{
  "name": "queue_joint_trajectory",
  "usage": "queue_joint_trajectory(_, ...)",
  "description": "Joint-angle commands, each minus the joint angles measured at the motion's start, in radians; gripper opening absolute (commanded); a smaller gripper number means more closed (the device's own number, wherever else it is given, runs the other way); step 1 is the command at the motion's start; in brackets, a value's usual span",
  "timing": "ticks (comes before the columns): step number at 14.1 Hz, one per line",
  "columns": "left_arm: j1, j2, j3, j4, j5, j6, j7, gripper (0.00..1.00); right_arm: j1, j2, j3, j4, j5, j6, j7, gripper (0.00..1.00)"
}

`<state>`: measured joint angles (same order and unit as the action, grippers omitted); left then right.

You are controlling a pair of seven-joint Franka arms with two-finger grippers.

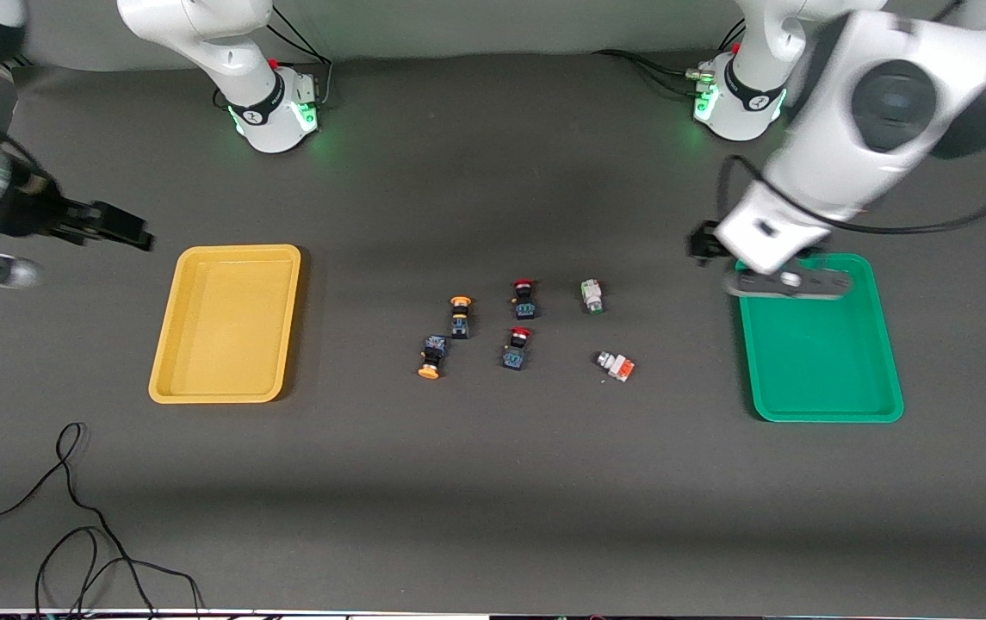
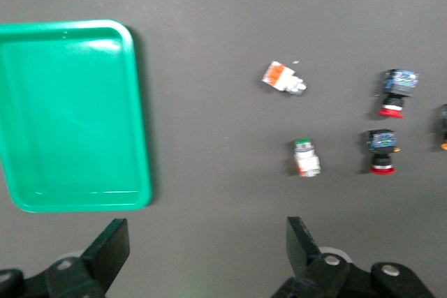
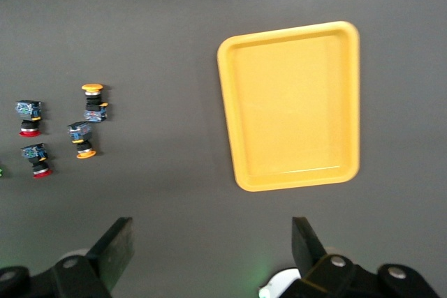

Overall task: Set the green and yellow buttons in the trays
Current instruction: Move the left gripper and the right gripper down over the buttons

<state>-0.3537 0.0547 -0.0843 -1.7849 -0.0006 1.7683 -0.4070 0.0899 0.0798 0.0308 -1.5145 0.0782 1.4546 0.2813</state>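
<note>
Two buttons with orange-yellow caps [image 1: 459, 316] [image 1: 432, 356] lie mid-table, also seen as the yellow-capped pair [image 3: 93, 102] [image 3: 82, 139]. Toward the left arm's end lie a white green-tipped button [image 1: 592, 295] [image 2: 306, 158] and a white button with an orange block [image 1: 616, 366] [image 2: 283, 79]. The yellow tray [image 1: 226, 323] [image 3: 290, 109] and the green tray [image 1: 815, 344] [image 2: 70, 116] hold nothing. My left gripper [image 1: 708, 245] [image 2: 207, 242] hangs open over the table by the green tray's far corner. My right gripper [image 1: 127, 230] [image 3: 209, 242] hangs open over the table beside the yellow tray.
Two red-capped black switches [image 1: 524, 298] [image 1: 517, 348] lie between the yellow-capped pair and the white pair. A loose black cable [image 1: 71, 508] curls on the table near the front camera at the right arm's end. Both arm bases stand along the table's back edge.
</note>
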Motion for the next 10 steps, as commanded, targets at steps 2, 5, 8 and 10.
queue_joint_trajectory(2, -0.132, -0.019, 0.018, -0.051, -0.004, 0.068, -0.194, 1.00, 0.033, 0.093, 0.086, -0.009, 0.011, 0.111, 0.171, 1.00)
queue_joint_trajectory(5, -0.200, -0.018, 0.017, -0.102, -0.009, 0.130, -0.314, 1.00, 0.050, 0.112, 0.129, -0.102, 0.009, 0.252, 0.220, 1.00)
queue_joint_trajectory(8, -0.237, -0.007, 0.017, -0.215, -0.013, 0.264, -0.354, 1.00, 0.062, 0.150, 0.155, -0.157, 0.009, 0.338, 0.275, 0.99)
queue_joint_trajectory(10, -0.243, 0.022, 0.017, -0.302, -0.013, 0.394, -0.363, 1.00, 0.079, 0.201, 0.167, -0.156, 0.009, 0.374, 0.286, 0.99)
